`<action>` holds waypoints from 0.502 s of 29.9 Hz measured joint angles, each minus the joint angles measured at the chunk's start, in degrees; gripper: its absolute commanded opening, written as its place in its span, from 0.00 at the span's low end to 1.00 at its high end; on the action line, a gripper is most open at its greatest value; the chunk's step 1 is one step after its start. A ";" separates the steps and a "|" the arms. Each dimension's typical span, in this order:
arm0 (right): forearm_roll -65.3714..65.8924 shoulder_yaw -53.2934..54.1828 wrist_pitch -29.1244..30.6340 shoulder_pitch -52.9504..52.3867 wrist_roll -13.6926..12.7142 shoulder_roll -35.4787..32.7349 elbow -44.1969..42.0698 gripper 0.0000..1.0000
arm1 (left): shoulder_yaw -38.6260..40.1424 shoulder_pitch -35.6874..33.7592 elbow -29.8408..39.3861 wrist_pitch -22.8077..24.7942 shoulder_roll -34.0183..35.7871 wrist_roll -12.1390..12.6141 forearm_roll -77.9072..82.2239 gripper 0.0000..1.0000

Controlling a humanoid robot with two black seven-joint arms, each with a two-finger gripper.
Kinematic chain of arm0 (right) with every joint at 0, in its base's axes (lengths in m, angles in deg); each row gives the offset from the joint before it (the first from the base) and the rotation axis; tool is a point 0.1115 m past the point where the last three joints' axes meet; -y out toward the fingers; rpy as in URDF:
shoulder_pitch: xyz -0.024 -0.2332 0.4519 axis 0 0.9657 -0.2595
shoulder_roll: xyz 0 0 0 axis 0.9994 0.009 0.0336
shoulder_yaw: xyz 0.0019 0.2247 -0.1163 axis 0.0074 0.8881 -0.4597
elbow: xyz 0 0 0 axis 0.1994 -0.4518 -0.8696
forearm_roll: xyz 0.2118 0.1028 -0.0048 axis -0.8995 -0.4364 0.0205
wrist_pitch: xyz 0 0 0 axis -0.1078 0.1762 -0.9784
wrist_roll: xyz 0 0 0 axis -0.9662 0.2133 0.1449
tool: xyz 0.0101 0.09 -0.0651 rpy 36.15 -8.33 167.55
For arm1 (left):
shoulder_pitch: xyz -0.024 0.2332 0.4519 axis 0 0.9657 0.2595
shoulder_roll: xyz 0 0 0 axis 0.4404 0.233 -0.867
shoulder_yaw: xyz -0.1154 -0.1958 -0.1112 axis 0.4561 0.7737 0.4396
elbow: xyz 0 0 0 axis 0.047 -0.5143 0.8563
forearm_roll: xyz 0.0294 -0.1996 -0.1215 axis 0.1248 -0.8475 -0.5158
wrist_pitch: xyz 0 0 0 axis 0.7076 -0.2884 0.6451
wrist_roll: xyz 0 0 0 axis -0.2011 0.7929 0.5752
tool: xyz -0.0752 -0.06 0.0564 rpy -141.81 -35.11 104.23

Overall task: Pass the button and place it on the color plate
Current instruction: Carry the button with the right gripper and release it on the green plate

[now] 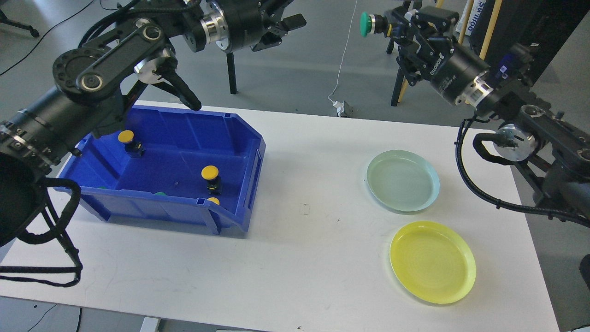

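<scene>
Head view showed my right gripper (389, 24) clenched on the green-capped button (367, 24), high above the table's (299, 230) far edge; left gripper (283, 25) fingers spread, holding nothing, above the blue bin (251, 157). Green plate (402, 180) and yellow plate (432, 261) sat bare.

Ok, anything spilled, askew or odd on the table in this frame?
Nothing stands out. Both plates, green and yellow, lie flat and empty, the blue bin sits upright with its buttons inside, and the right gripper holds a green button.

The white table (295, 193) is seen from the head, looking forward and down, at moderate nearness.
</scene>
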 measured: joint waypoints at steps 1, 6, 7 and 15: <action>-0.07 -1.33 -0.01 1.40 0.08 -1.36 -0.67 0.09 | 0.01 0.07 -0.01 0.00 1.21 -0.04 0.01 0.98; -0.15 -6.73 0.45 7.63 0.51 -3.94 -9.19 0.10 | 0.36 0.14 0.02 0.00 4.58 -1.29 -0.01 0.98; -0.16 -7.62 0.72 7.97 0.54 -3.47 -11.12 0.10 | 0.55 0.14 0.00 0.00 4.89 -1.52 -0.02 0.98; -0.02 -14.88 1.25 8.10 0.53 6.21 -23.55 0.18 | 1.02 0.10 -0.04 0.02 5.10 -1.90 -0.07 0.98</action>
